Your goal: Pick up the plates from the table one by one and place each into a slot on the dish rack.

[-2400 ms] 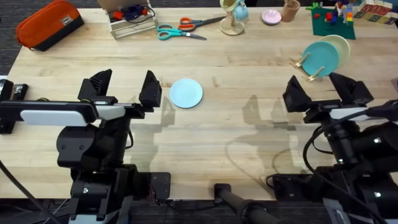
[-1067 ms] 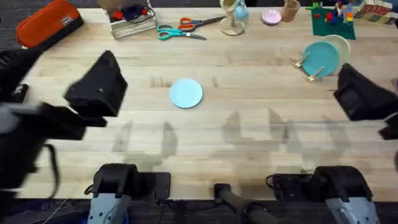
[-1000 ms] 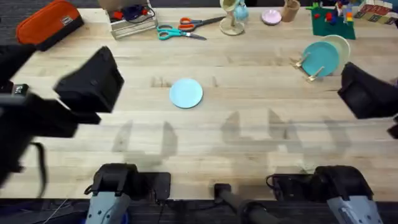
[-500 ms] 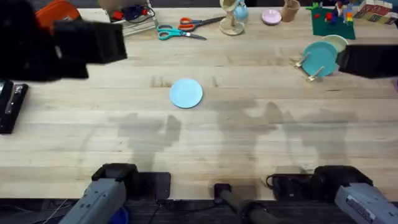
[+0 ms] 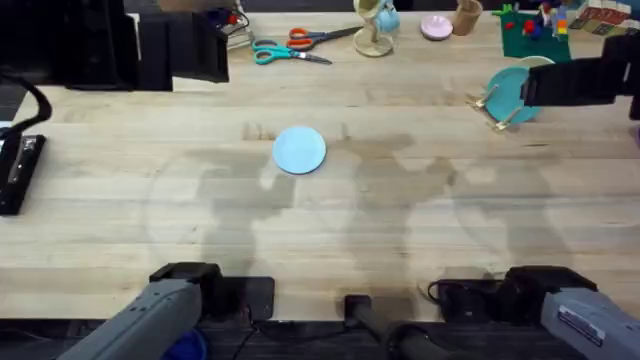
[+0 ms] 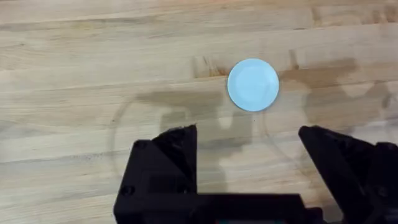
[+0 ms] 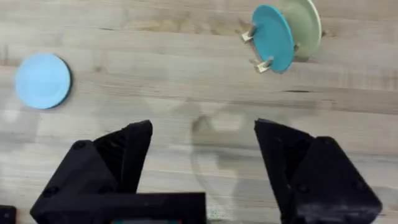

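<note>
A small round pale sky-blue plate lies flat on the light wooden plank bench, alone on bare wood near its middle. Well to the right of that plate, toward the bench's far right part, stands the small natural-wood dish rack with thin dowel pegs; a darker teal plate stands on edge in it, and a pale yellow-green plate stands in the slot just behind the teal one.

In the left wrist view, the left gripper hangs high over the bench with its black fingers spread wide apart and nothing between them. The pale blue plate lies beyond the fingertips, roughly in line with the gap between them, not touching either one.

In the right wrist view, the right gripper also hangs above the wood, its black fingers parted wide and empty. The pale blue plate lies off to one side of this gap, beyond the finger on that side and well apart from it. The rack with its two plates lies beyond the other finger, also clear of it.

In the overhead view both arms rise close under the camera as large dark shapes, the left arm far left of the blue plate, the right arm just beside the rack.

Farther back from the blue plate lie scissors with teal and orange handles.
</note>
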